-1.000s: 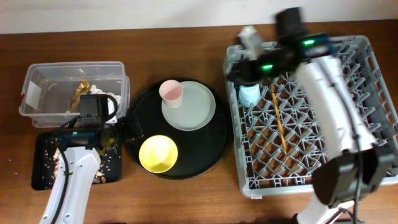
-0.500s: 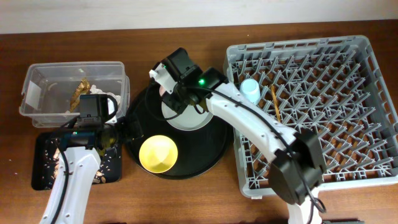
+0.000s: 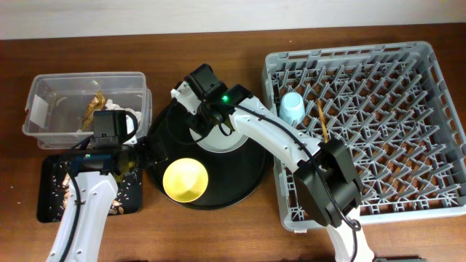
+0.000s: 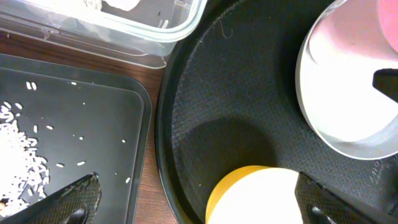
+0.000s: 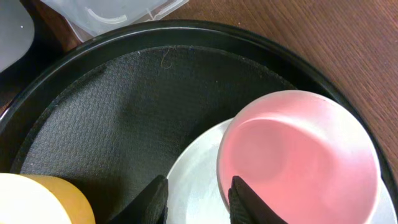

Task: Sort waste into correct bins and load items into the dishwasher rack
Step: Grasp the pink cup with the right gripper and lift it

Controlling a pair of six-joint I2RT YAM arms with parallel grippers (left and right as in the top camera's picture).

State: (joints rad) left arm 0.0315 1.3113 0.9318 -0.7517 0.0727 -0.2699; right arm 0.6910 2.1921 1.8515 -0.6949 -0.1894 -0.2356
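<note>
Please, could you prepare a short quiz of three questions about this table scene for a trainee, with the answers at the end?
1. True or false: the light-blue cup is inside the dishwasher rack.
2. What does the pink cup rest on? A) the yellow bowl B) the grey plate C) the wooden table
3. Fill in: the left gripper is ___ (open or shut).
Key: 1 true; 2 B; 3 open.
</note>
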